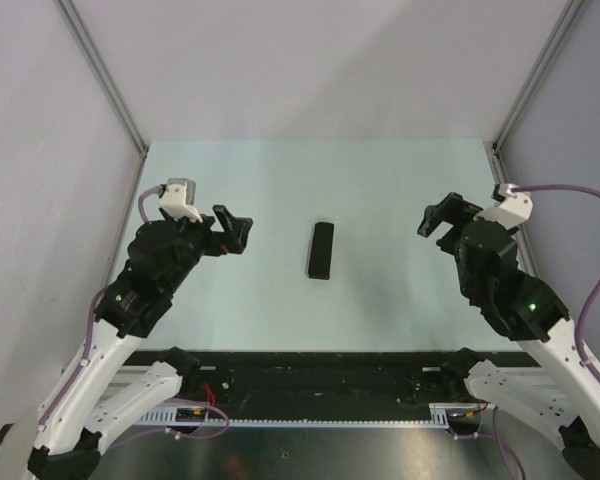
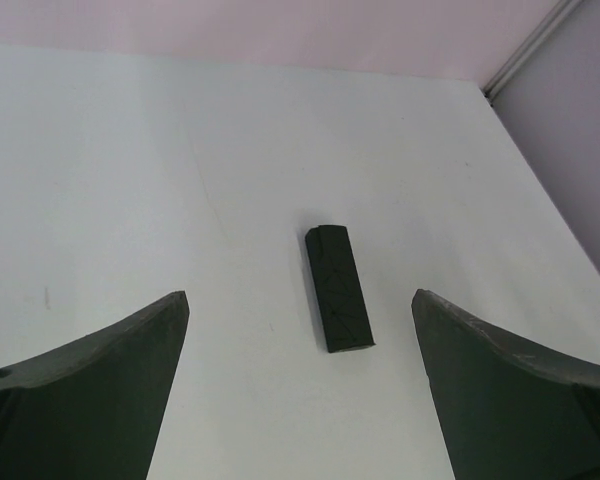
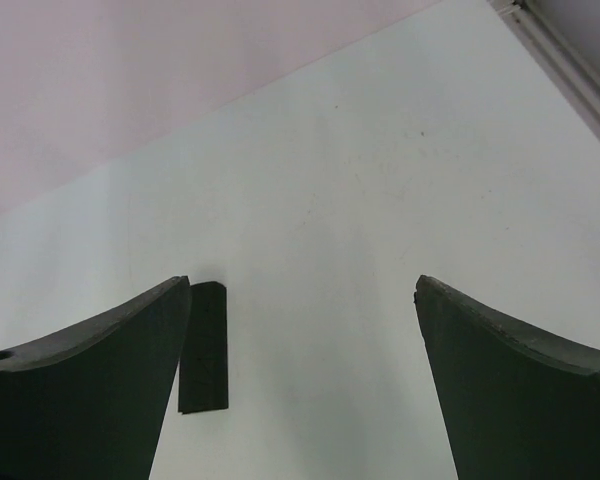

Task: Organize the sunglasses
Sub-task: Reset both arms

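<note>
Left gripper (image 1: 234, 231) and right gripper (image 1: 440, 216) hang released, empty. The case (image 1: 321, 250) lies closed between them. Sunglasses not visible, probably stowed inside. Task appears complete; next move, if any: retract.

There are 1 black case (image 1: 321, 250), 1 table (image 1: 280, 180), 1 left claw (image 1: 238, 232), 1 right claw (image 1: 436, 218).

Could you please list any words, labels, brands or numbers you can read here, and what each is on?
None: no text can be read in any view.
The black case shows only faint scratch-like lines, no letters.
The green light on the right arm is a plain dot, not a sign.
</note>
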You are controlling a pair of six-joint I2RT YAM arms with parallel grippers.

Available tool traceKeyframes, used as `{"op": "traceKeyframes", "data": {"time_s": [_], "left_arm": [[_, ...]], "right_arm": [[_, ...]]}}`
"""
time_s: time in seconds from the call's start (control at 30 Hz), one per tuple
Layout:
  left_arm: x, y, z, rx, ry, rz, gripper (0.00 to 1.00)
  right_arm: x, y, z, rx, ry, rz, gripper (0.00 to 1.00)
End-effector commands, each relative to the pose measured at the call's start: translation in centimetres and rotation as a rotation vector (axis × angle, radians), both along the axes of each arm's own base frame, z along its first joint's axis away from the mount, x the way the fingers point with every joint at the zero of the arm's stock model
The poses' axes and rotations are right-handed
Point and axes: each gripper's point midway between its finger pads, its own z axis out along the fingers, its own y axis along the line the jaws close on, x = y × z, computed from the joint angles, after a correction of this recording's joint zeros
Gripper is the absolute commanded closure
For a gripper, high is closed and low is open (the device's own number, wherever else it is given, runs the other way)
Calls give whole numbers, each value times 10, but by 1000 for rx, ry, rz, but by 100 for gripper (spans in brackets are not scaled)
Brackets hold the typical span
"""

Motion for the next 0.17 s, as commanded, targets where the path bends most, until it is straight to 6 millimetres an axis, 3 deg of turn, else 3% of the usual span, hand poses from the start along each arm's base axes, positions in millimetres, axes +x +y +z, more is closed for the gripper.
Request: {"op": "traceKeyframes", "data": {"time_s": [0.0,0.13], "left_arm": [[-1,20,21,51,-60,70,0],[0,22,22,54,-51,85,0]], "right_arm": [[-6,-19,7,16,-44,-85,0],[-4,-19,6,10,-40,-87,0]]}}
